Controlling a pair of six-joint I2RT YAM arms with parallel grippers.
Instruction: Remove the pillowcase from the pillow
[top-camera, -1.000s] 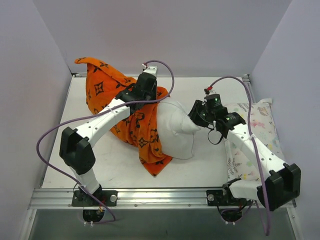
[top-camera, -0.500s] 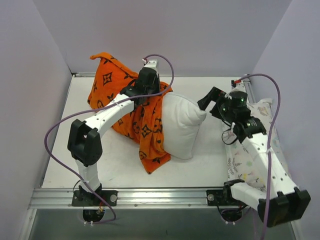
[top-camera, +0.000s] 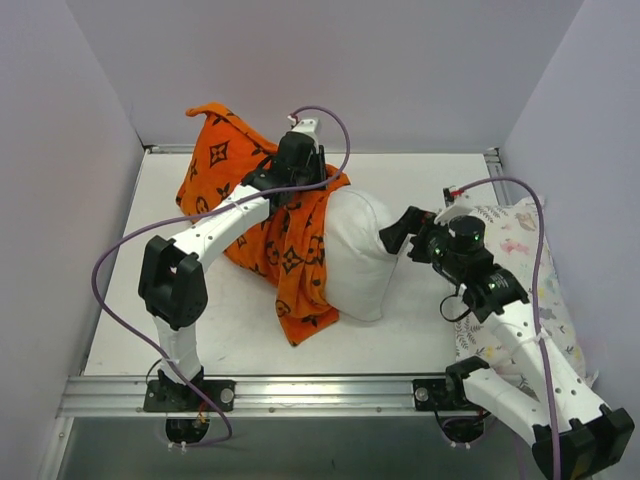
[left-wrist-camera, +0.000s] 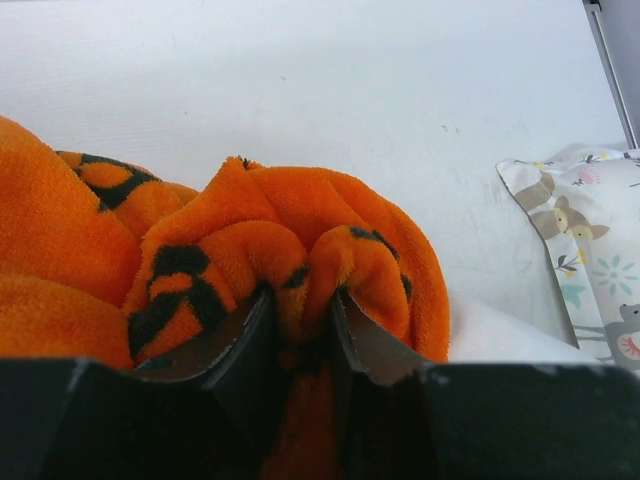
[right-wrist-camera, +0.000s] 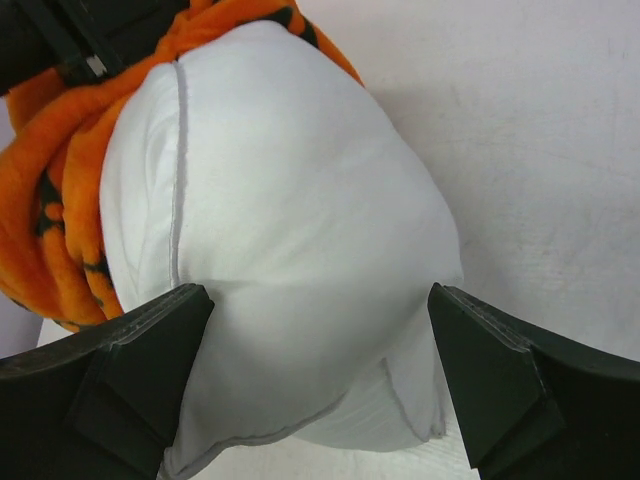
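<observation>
The orange pillowcase (top-camera: 290, 250) with black motifs is bunched over the left part of the white pillow (top-camera: 358, 260), whose right half is bare. My left gripper (top-camera: 300, 188) sits on top of the bunch near the back. In the left wrist view its fingers (left-wrist-camera: 302, 295) stand narrow, with a fold of the pillowcase (left-wrist-camera: 300, 230) between them touching both. My right gripper (top-camera: 395, 232) is at the pillow's right end. Its jaws (right-wrist-camera: 320, 300) stand wide open on either side of the bare pillow (right-wrist-camera: 290, 220), not pressing it.
A smaller pastel animal-print pillow (top-camera: 520, 270) lies along the table's right edge under the right arm. White table (top-camera: 200, 330) shows in front and to the left. Walls close the back and both sides; a metal rail (top-camera: 320, 395) runs along the near edge.
My right gripper opened and let go of the pillow's corner, drew back, then returned to the pillow's end. The stretched corner sprang back. The left jaws have parted slightly on the fold.
</observation>
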